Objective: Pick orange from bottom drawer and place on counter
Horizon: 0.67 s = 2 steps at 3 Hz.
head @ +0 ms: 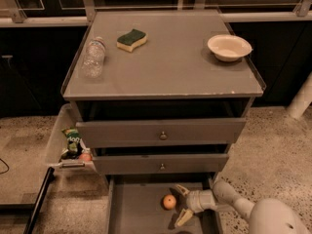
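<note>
Hovering: tool (pixel 180 204) spread wide | beside orange (pixel 169 202) | inside bottom drawer (pixel 134 211) | packet (pixel 73 141) print unreadable

**Pale arm, cream-tipped claw**

The claw (pixel 181 204) sits low in the view, toward five o'clock. Its two slim fingers (pixel 184 217) are cream-yellow and pointed, set apart. Behind them is a short pale-grey cylindrical wrist (pixel 201 200), then a tapering off-white forearm (pixel 229 199). This joins a large, smooth, rounded white shell (pixel 278 221) in the five o'clock corner.
</note>
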### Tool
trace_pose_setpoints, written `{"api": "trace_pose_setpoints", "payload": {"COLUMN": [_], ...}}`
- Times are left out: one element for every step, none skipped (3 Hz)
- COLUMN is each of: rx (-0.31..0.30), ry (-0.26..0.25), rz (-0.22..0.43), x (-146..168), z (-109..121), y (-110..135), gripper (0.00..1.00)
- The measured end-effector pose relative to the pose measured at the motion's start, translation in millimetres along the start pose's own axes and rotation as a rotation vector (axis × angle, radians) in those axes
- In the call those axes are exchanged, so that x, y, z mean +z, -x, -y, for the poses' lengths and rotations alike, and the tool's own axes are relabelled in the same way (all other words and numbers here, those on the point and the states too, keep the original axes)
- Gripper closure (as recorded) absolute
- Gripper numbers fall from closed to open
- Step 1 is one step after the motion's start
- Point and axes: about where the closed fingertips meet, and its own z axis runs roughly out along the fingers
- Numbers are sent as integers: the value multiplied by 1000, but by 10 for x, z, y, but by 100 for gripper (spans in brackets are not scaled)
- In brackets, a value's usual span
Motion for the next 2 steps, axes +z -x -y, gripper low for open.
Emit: {"api": "trace_pose_setpoints", "payload": {"rx": [-19, -17], "ry": [-20, -24], "rz": [24, 31], "x": [209, 293], "z": [31, 36], "y": [13, -29], "gripper": [0, 0]}}
